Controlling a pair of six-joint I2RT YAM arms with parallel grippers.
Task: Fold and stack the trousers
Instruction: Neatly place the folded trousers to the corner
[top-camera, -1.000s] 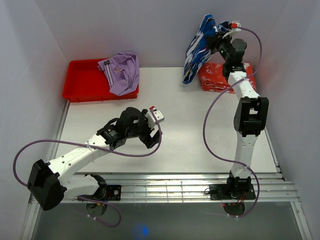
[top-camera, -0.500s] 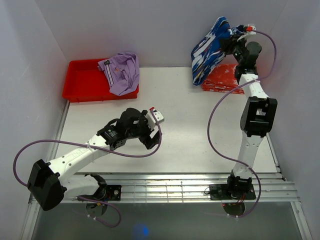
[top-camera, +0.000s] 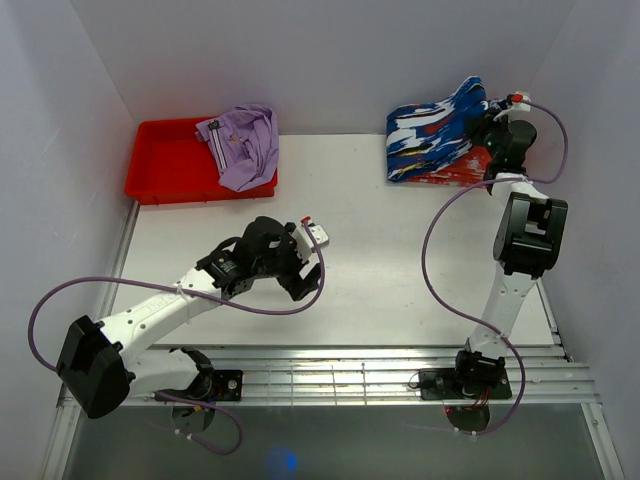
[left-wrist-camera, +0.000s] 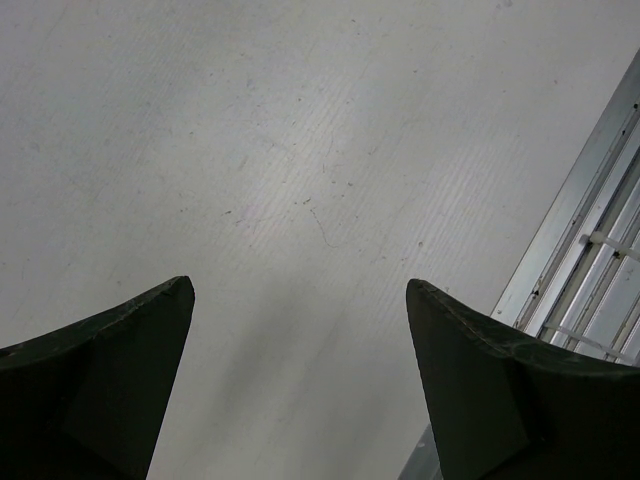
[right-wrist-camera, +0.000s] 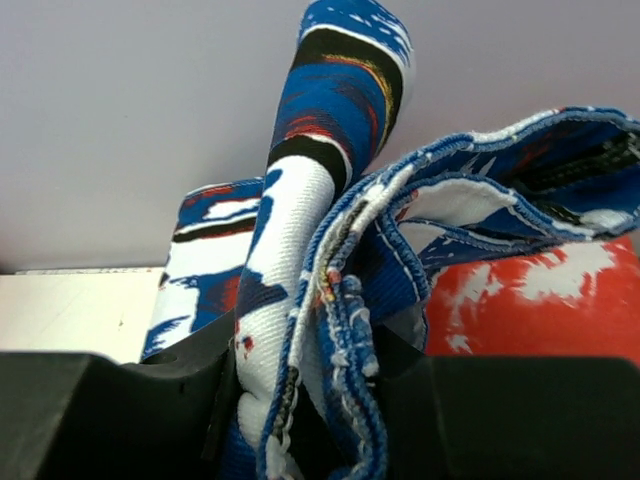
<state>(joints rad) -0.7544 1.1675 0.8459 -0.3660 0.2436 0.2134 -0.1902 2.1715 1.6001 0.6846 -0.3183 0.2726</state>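
Trousers (top-camera: 436, 135) sit folded at the far right of the desk (top-camera: 350, 260), atop the orange-red garment (right-wrist-camera: 540, 300), pinched in my right fingers (right-wrist-camera: 100, 410). I'd lower them flat, square the edges, then release. My left fingers (left-wrist-camera: 110, 370) gape idle.

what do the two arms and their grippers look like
Both the left arm and right arm have white links, chunky black joint housings and a looping purple cable. The left gripper and right gripper have dark fingers.
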